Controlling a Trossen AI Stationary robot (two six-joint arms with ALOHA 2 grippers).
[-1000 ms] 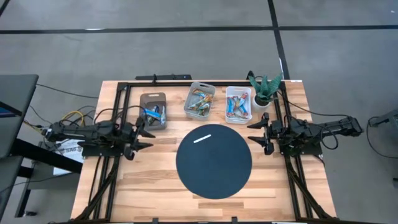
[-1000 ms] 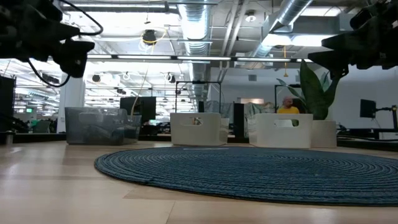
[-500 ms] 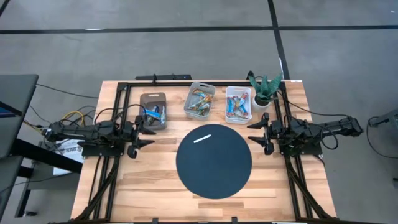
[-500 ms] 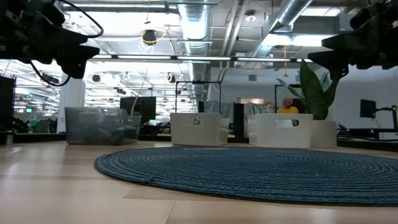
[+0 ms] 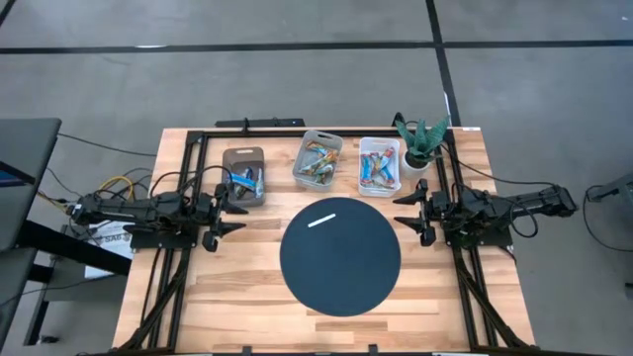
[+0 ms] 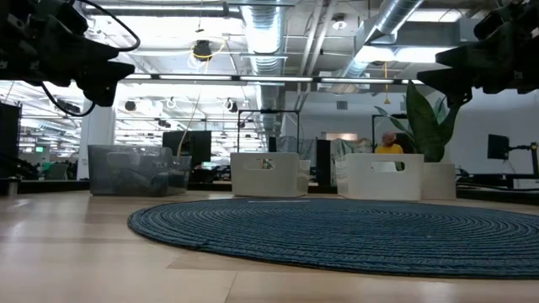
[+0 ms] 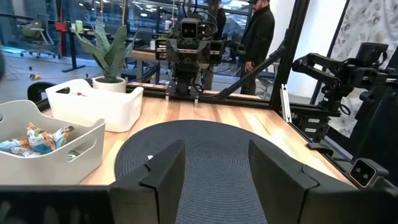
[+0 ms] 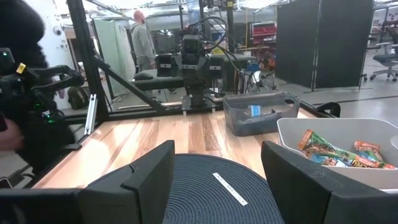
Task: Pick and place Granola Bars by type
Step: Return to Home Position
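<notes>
High view: wooden table (image 5: 237, 297) w/ a round dark mat (image 5: 341, 282) at ctr and a thin white strip (image 5: 322, 219) lying on the mat's far part. Three bins line the far side beyond the mat: gray bin (image 5: 243, 151) on the L, clear bin (image 5: 318, 134) in the middle, white bin (image 5: 379, 141) on the R. A potted plant (image 5: 420, 138) stands just beside the white bin. The Granola Bars (image 5: 316, 164) all sit inside the bins: blue ones in the gray bin, an orange/blue mix in the clear bin, blue and orange in the white bin. The left gripper (image 5: 235, 213) hangs over the table's L side, near the gray bin's front, fingers spread wide w/ nothing btwn them. The right gripper (image 5: 406, 216) hangs opposite on the R side, near the white bin and plant, also wide apart and empty. The two face each other across the mat. Beyond the table, a person in a dark jacket (image 7: 258, 31) stands behind the R arm, a person in a gray top (image 8: 142, 40) behind the L arm, and a person in a yellow top (image 6: 389, 145) shows far off in the low view. Wrapper print is too small to read.
</notes>
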